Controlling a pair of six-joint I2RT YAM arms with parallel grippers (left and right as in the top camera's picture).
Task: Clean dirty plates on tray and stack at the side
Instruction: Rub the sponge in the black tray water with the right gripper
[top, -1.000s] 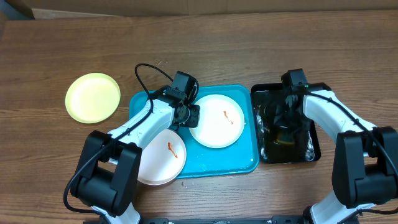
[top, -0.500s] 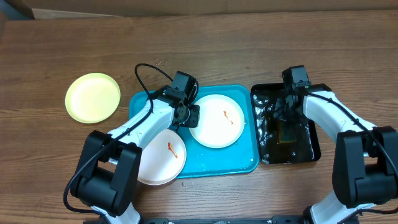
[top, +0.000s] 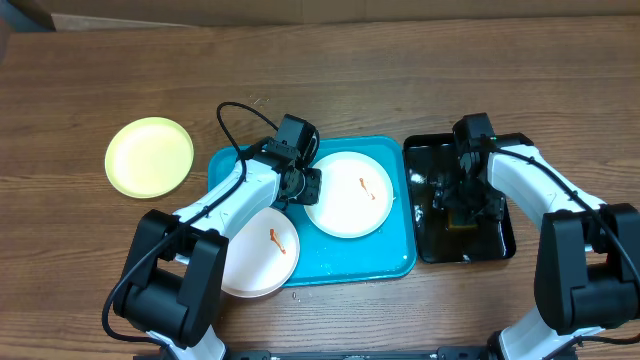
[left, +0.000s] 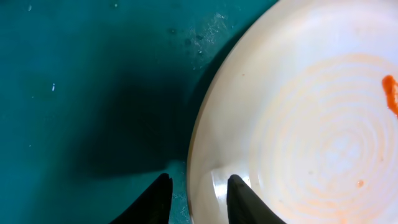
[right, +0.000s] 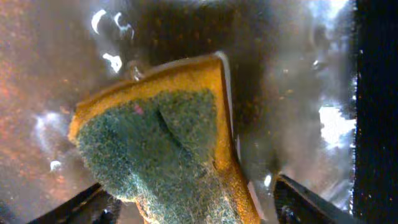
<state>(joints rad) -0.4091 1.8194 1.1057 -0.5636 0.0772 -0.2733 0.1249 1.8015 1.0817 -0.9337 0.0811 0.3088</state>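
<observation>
Left gripper (left: 199, 182): fingers narrowly parted, straddling left rim of white plate (left: 311, 124) at centre of teal tray (left: 74, 74); clamping undeterminable. Right gripper (right: 194, 190): jaws wide, released, sponge (right: 168, 137) loose between them in black tray (right: 298, 62).

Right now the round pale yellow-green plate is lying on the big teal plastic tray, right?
Not quite. The round pale yellow-green plate is lying on the brown wooden table, to the left of the big teal plastic tray, not on it. The overhead view shows this.
</observation>
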